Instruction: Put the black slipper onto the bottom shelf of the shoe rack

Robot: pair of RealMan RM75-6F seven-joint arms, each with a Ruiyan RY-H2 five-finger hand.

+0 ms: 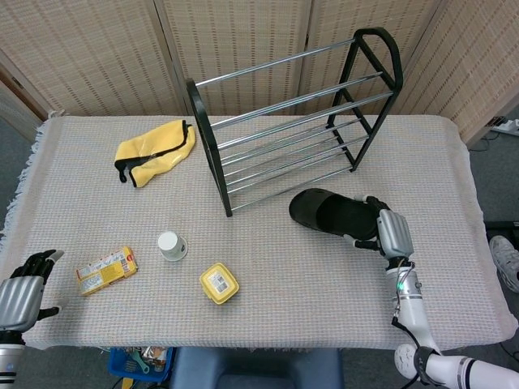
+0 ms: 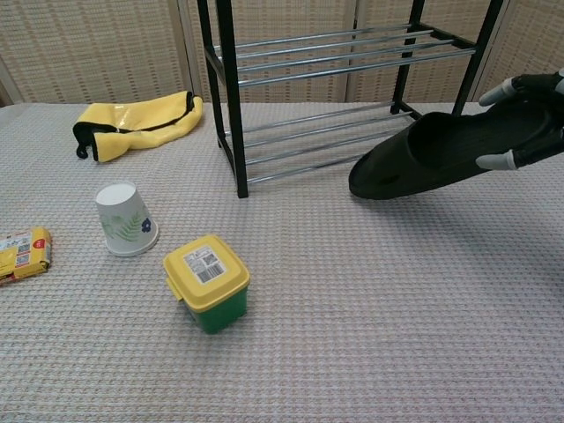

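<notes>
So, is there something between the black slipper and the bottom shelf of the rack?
Nothing visible. The right hand holds the black slipper just in front of the bottom shelf, with only bare cloth between.
</notes>
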